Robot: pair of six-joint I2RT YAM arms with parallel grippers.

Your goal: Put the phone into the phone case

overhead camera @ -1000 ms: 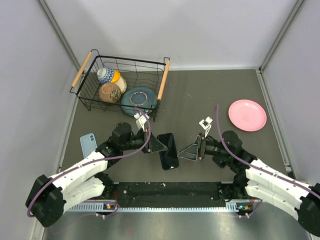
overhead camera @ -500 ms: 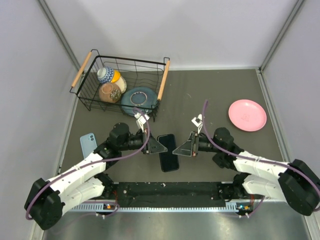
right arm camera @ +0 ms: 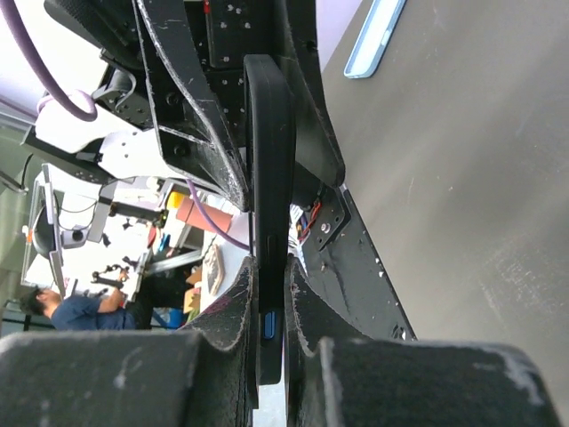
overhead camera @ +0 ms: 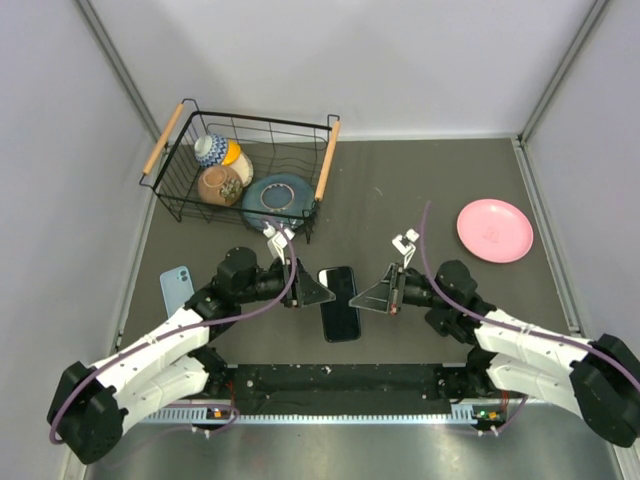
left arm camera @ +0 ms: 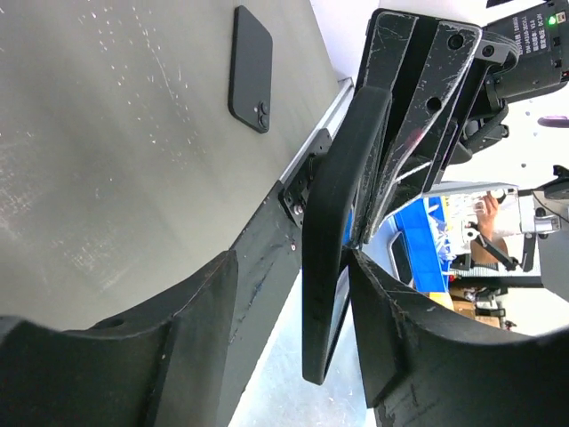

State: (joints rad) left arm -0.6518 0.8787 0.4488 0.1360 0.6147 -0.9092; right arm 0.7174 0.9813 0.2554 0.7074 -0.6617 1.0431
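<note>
Phone [overhead camera: 340, 303]: black with a glossy face up, at the lower centre of the top view, lying lengthwise between the two grippers. I cannot tell whether a cover already wraps it, or whether it rests on the table or is lifted off it.
Right gripper [overhead camera: 370, 298]: just right of the phone in the top view. In its own wrist view both fingers [right arm camera: 227, 356] press the phone's thin edge from either side, clamped on it.
Left gripper [overhead camera: 316, 292]: at the phone's left edge in the top view. In its wrist view the jaws stand apart with the phone's edge between them. The edge touches the finger on the right of that frame, and a gap shows beside the other finger [left arm camera: 178, 356].
Phone case [overhead camera: 177, 290]: light blue, flat on the table at the left of the top view, well apart from the phone. It also shows at the upper right of the right wrist view.
Dark slab [left arm camera: 251, 67]: flat on the table with lenses in one corner, at the top of the left wrist view. It is only partly visible from above.
Basket [overhead camera: 165, 205]: black wire with wooden handles, at the upper left of the top view. It holds bowls [overhead camera: 220, 185] and a blue plate [overhead camera: 278, 195].
Pink plate [overhead camera: 494, 230]: at the right of the top view, apart from everything else.
Table [overhead camera: 400, 190]: dark grey.
</note>
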